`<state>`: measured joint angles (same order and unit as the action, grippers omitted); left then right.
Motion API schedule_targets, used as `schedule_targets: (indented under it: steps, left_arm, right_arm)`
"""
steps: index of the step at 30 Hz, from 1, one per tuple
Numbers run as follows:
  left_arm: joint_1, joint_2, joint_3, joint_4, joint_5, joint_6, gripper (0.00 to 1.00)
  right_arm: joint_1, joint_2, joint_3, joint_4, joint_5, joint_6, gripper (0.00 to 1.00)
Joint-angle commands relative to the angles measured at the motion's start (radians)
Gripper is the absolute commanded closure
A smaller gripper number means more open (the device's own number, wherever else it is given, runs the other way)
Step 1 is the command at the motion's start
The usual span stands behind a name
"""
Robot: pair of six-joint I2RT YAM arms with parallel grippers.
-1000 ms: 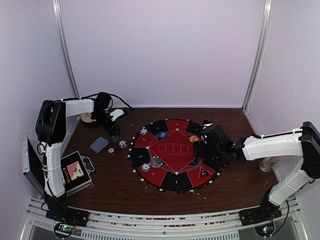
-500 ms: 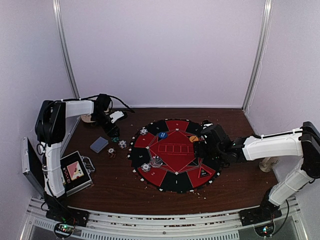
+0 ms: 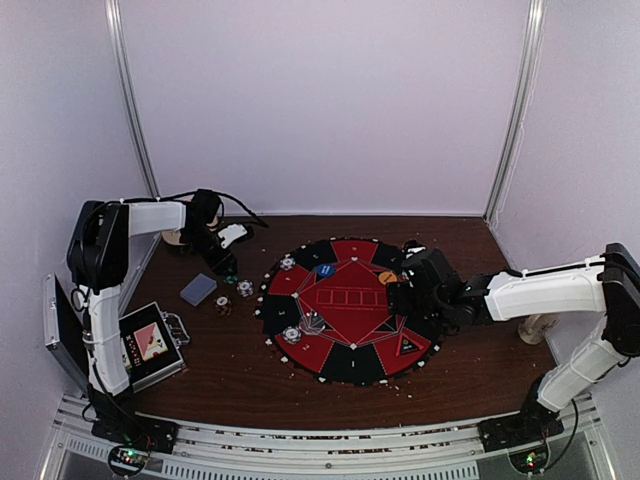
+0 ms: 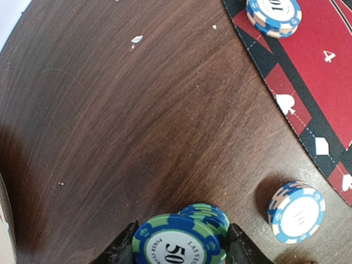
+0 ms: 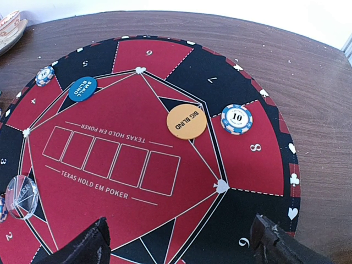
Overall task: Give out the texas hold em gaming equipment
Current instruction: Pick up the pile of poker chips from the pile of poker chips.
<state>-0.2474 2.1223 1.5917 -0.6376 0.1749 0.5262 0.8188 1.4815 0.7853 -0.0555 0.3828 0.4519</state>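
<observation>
My left gripper (image 3: 221, 260) is part open around a stack of green-and-blue "50" chips (image 4: 212, 215) on the wooden table, left of the round red-and-black mat (image 3: 340, 345). A white-and-blue chip stack (image 4: 297, 212) stands beside it. A grey-blue card deck (image 3: 198, 289) lies farther left. My right gripper (image 5: 179, 247) is open and empty above the mat's right side. On the mat are a blue small-blind button (image 5: 83, 88), an orange big-blind button (image 5: 187, 121), a "10" chip (image 5: 237, 119) and a clear dealer button (image 5: 21, 197).
An open metal case (image 3: 140, 345) sits at the front left by the table edge. A saucer (image 3: 175, 237) stands at the back left. A beige mug (image 3: 540, 328) is at the right, behind my right arm. A red chip (image 3: 223, 304) lies near the deck.
My left gripper has shifted slightly toward the front with the chips between its fingers. The right arm has not moved.
</observation>
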Motion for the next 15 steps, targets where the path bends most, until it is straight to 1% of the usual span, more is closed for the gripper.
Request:
schedule_targets:
  steps: [1, 4, 10, 15]
  left_arm:
    - [0.013, -0.042, -0.012, 0.001, 0.01, 0.008, 0.46]
    - [0.013, -0.046, -0.01, 0.001, 0.005, 0.008, 0.45]
    - [0.013, -0.048, -0.009, 0.001, -0.01, 0.006, 0.33]
    - [0.014, -0.064, -0.006, 0.001, 0.004, 0.004, 0.34]
  right_arm:
    - [0.005, 0.0, 0.018, 0.002, 0.012, -0.001, 0.1]
    - [0.005, -0.001, 0.018, 0.002, 0.013, -0.001, 0.1]
    - [0.005, -0.003, 0.018, 0.002, 0.013, 0.0, 0.11]
    - [0.006, -0.003, 0.018, 0.002, 0.01, 0.0, 0.1]
